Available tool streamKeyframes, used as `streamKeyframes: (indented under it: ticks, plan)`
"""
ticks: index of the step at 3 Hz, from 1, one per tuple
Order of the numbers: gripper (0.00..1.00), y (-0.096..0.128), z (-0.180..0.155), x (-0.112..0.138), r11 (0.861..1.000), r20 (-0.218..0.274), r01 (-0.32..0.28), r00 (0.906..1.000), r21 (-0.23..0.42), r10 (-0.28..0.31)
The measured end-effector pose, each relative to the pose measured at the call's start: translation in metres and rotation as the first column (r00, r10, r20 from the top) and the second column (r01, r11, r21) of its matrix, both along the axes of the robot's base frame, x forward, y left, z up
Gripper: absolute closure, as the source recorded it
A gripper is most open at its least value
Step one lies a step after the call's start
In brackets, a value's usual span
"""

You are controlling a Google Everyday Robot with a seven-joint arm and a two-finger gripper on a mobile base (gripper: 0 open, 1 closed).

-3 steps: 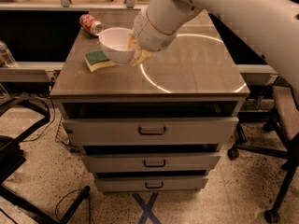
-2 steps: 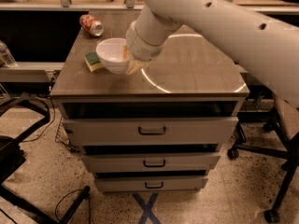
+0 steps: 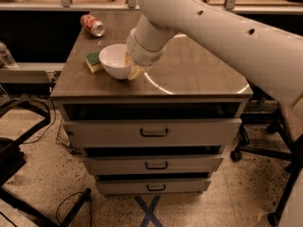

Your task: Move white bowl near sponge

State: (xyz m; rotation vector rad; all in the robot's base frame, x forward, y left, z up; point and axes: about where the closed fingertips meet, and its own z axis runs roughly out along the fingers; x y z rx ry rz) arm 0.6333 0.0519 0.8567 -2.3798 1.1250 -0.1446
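Observation:
The white bowl (image 3: 113, 60) sits upright on the cabinet top (image 3: 189, 79), near its front left. The sponge (image 3: 94, 61), yellow with a dark green top, lies right beside the bowl on its left, partly hidden by the bowl's rim. My gripper (image 3: 131, 66) is at the bowl's right rim, with yellowish fingers (image 3: 135, 72) letting go of that rim. The white arm reaches in from the upper right and hides the wrist.
A red soda can (image 3: 92, 25) lies on its side at the back left of the cabinet top. The cabinet has three drawers (image 3: 154, 132) below. A chair base (image 3: 265, 152) stands on the right; cables and a dark frame lie on the floor at left.
The arm has lowered the bowl onto the cabinet top. The bowl now stands lower, next to the sponge and covering part of it.

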Motion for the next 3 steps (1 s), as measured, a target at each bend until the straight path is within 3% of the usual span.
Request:
streamKeyframes:
  ticks: [3]
  plan:
    - [0.04, 0.0024, -0.0038, -0.0011, 1.000, -0.006, -0.005, 1.0000, -0.003, 0.005]
